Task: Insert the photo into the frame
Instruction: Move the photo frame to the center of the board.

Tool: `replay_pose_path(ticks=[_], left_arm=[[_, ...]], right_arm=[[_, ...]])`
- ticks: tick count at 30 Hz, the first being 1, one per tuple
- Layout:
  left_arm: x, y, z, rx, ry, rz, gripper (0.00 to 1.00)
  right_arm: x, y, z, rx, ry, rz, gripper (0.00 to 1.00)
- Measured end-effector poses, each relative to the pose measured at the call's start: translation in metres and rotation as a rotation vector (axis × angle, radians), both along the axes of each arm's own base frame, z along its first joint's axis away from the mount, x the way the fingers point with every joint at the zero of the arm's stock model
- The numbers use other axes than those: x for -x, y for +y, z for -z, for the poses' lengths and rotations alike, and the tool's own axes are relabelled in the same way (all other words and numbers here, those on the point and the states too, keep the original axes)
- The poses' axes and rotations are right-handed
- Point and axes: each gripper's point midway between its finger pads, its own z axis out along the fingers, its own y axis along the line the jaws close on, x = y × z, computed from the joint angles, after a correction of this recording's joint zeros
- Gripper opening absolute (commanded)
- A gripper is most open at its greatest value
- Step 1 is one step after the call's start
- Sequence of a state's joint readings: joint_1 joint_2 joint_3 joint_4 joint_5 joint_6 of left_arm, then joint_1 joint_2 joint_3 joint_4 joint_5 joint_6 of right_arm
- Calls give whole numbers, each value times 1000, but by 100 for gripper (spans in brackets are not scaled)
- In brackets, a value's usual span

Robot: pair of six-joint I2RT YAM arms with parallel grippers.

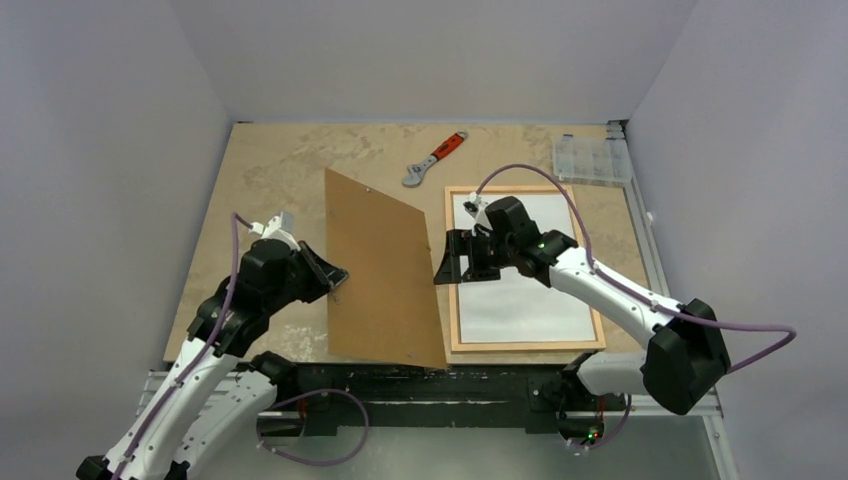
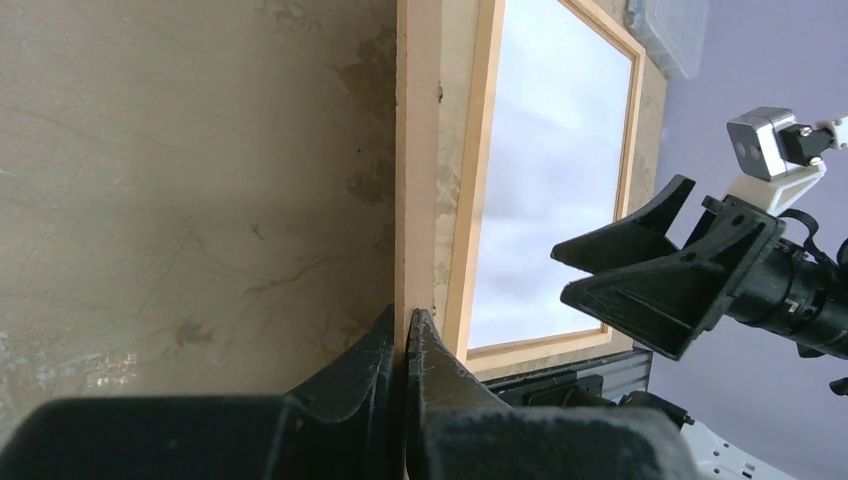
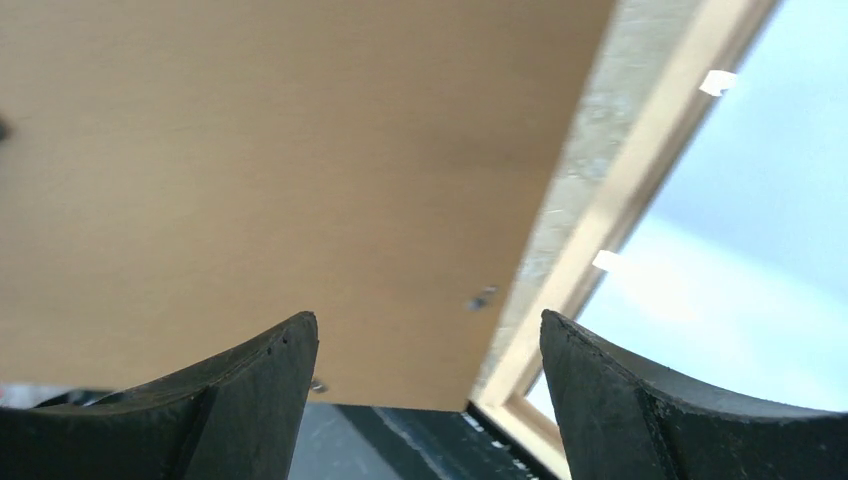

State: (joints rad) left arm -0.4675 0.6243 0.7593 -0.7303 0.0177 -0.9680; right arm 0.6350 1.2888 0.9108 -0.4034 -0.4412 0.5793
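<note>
Brown board (image 1: 385, 270) stands at mid-table, raised at a slant, its near edge along the near edge of the table (image 1: 270, 170). Left gripper (image 1: 335, 280) is clenched on the board's left edge; the left wrist view shows both fingers pinched flat against the thin panel. Frame (image 1: 525, 345) lies flat on the right half of the table, just right of the board, with its near left corner close to the board's near right corner. Photo (image 1: 520, 305) lies inside the frame, white side up, filling the opening; no printed side is visible. Right gripper (image 1: 445, 257) hovers over the frame's left strip, next to the board's right edge. Its fingers are spread wide and grasp nothing, and the right wrist view shows the board and frame strip in the gap between them. Wrench (image 1: 432, 160) with an orange handle lies at the far side, apart from the board. Clear plastic box (image 1: 590, 160) sits in the far right corner, beyond the frame.
</note>
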Motion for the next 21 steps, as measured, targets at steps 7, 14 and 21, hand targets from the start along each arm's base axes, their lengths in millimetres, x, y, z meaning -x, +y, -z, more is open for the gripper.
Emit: replay_pose_path(ticks=[7, 14, 21], left_arm=[[14, 18, -18, -9, -50, -45, 0], [39, 38, -52, -3, -132, -69, 0], [48, 39, -76, 41, -195, -56, 0]], right_arm=[[-21, -22, 48, 203, -1, 83, 68], [-23, -28, 103, 328, 98, 84, 57], [-26, -19, 113, 325, 127, 62, 48]])
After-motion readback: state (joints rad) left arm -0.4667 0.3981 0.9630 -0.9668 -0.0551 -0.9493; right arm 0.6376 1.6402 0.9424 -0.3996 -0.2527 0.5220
